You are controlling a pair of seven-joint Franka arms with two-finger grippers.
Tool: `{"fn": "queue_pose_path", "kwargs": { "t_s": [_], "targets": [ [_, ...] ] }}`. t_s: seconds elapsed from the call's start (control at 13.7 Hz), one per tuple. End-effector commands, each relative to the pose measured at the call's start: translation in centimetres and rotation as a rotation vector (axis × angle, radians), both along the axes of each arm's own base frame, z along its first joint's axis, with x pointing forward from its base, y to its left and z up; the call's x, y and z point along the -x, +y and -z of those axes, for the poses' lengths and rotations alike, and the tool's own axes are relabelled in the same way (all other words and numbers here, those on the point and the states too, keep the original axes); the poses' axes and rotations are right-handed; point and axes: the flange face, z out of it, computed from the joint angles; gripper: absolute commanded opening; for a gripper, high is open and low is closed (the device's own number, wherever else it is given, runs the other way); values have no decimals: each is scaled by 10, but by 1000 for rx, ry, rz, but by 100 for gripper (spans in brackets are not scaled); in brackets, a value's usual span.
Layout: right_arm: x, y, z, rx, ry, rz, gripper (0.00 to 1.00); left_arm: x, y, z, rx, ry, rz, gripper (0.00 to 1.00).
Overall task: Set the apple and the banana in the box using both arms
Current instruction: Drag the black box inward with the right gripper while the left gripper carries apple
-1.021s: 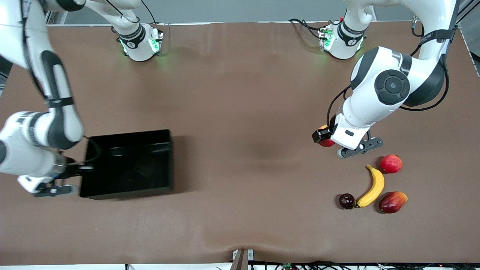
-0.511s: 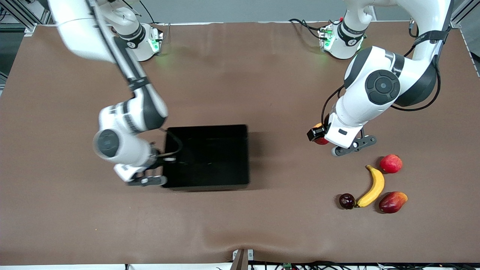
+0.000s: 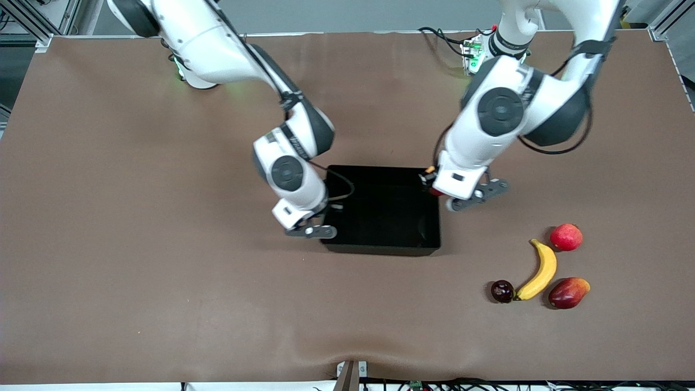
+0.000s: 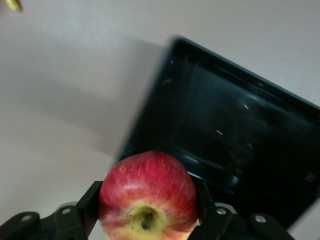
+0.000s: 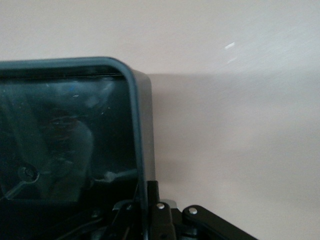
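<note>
My left gripper (image 3: 433, 188) is shut on the apple (image 4: 148, 192), red with yellow round its dimple, and hangs over the corner of the box (image 3: 383, 217) at the left arm's end. In the front view only a sliver of the apple (image 3: 435, 191) shows under the wrist. The black box (image 4: 225, 130) sits mid-table. My right gripper (image 3: 328, 216) is shut on the box's wall (image 5: 136, 125) at the right arm's end, one finger (image 5: 159, 200) outside it. The banana (image 3: 539, 271) lies on the table toward the left arm's end, nearer to the front camera than the box.
Round the banana lie a pinkish-red round fruit (image 3: 566, 237), a red-orange mango-like fruit (image 3: 568, 292) and a small dark round fruit (image 3: 502, 291). The brown table cover ripples near the front edge.
The right arm has moved the box from its own end to mid-table, still gripping its wall. The left arm has carried the apple toward the box, to its corner.
</note>
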Motion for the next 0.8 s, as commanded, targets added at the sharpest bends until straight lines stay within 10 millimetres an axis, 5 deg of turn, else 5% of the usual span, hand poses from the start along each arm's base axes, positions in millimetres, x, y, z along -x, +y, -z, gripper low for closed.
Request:
{"fn": "queue_pose_path", "kwargs": {
  "t_s": [0.0, 0.07, 0.15, 0.22, 0.51, 0.73],
  "targets": [
    [9, 40, 18, -43, -42, 64, 0, 6, -12, 26, -40, 39, -19, 0],
    [14, 47, 23, -43, -42, 55, 0, 9, -9, 34, -51, 53, -18, 0],
    [15, 48, 24, -39, -39, 52, 18, 12, -5, 45, -63, 71, -20, 0],
    [14, 46, 23, -30, -42, 46, 97, 12, 0, 54, -70, 83, -26, 0],
    [6, 38, -9, -29, -58, 48, 100, 8, 12, 105, -124, 89, -25, 0],
    [-17, 3, -69, -29, -50, 84, 100, 1, 13, 136, -111, 80, -46, 0]
  ]
}}
